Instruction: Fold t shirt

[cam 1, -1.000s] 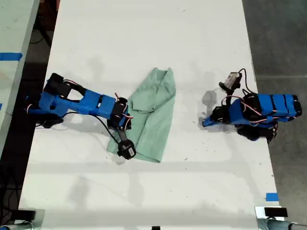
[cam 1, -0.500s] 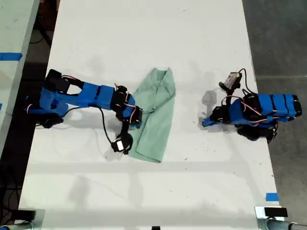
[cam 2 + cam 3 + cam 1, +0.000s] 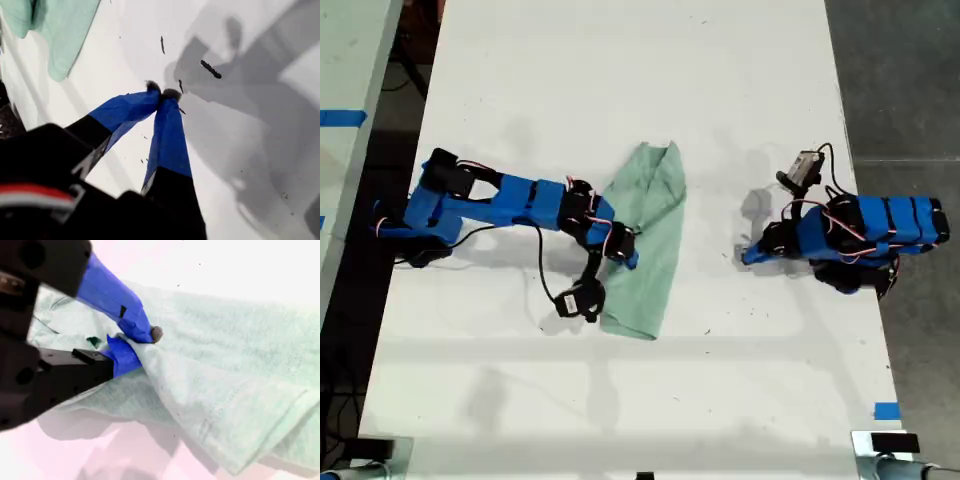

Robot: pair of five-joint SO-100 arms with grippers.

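Gripper status, second arm: my second gripper [image 3: 135, 342] is clamped on a raised fold of the t shirt [image 3: 225, 375], with cloth pinched between its blue-taped fingertips [image 3: 142, 327]. In the exterior view this gripper [image 3: 625, 252] sits over the garment's edge nearest the exterior view's left, at the end of the arm that reaches in from that side. A small black module [image 3: 580, 300] hangs below the arm on a cable, just beside the lower part of the cloth.

Gripper status, first arm: my first gripper [image 3: 162, 92] has its two blue-taped fingers brought together at the tips, with nothing between them. The tips sit over bare white table [image 3: 260, 165], where grey shadows and a few dark specks show. In the exterior view this gripper [image 3: 745, 256] points toward the middle of the table from the exterior view's right, well apart from the garment.

Workpiece: the t shirt [image 3: 645, 235] is a pale mint-green, wrinkled bundle lying near the middle of the table [image 3: 620, 80], elongated and running from upper right to lower left in the exterior view. The first wrist view shows only one corner of it [image 3: 60, 30], away from the first gripper's tips.
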